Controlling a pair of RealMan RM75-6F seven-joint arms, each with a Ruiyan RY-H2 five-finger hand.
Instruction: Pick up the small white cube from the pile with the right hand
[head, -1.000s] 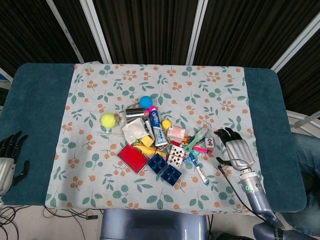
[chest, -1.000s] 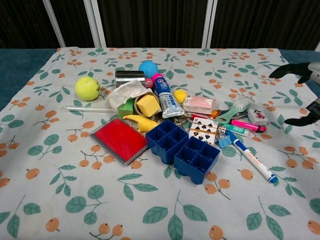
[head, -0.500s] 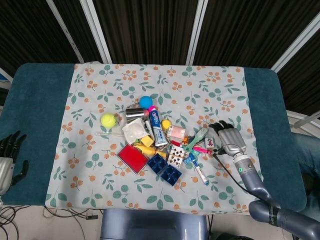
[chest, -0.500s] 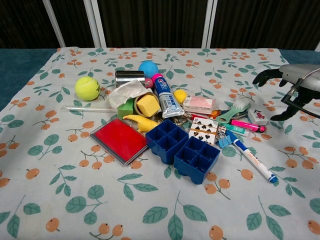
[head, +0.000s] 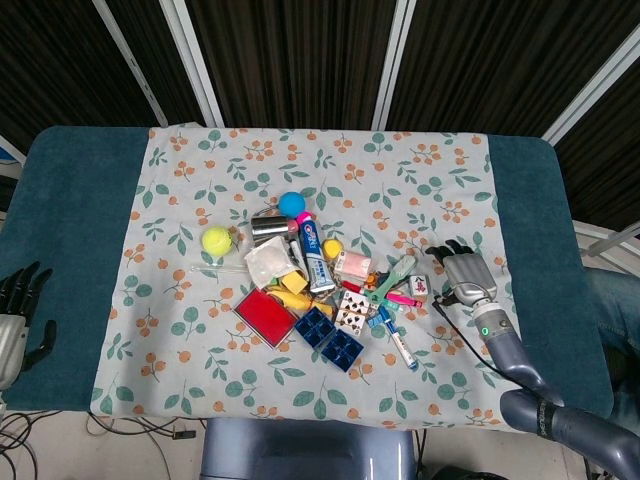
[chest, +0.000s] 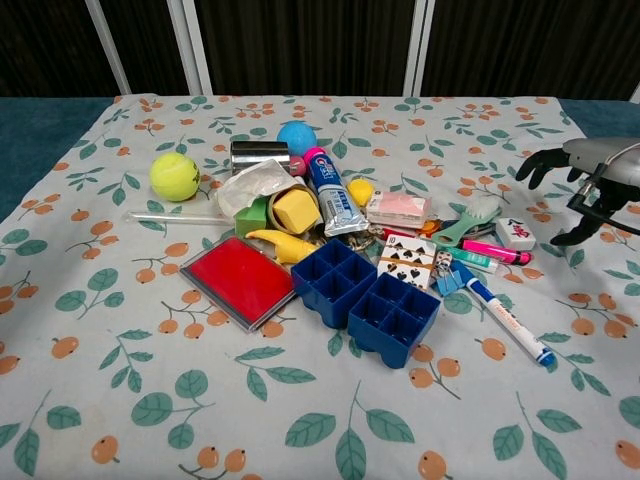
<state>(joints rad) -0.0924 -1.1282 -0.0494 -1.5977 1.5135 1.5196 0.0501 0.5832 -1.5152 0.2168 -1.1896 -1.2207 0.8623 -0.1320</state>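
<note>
Silver right hand (head: 467, 276) has black fingers (chest: 541, 164), a black cable, green wrist light.

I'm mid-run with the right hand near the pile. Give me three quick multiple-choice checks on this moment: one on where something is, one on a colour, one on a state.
1. Where does the small white cube lie?
A. at the pile's right edge, nearest the right hand
B. inside the blue tray
C. beside the tennis ball

2. What colour is the flat square box left of the blue compartment tray?
A. green
B. red
C. white

3. What is the state of the right hand?
A. holding the cube
B. pressing on the marker
C. open, holding nothing, fingers apart

Answers:
1. A: the chest view shows the cube on the cloth past the pink pen, with the hand to its right.
2. B: its top is plainly red in both views.
3. C: the fingers are spread and the cube sits apart from them on the cloth.
</note>
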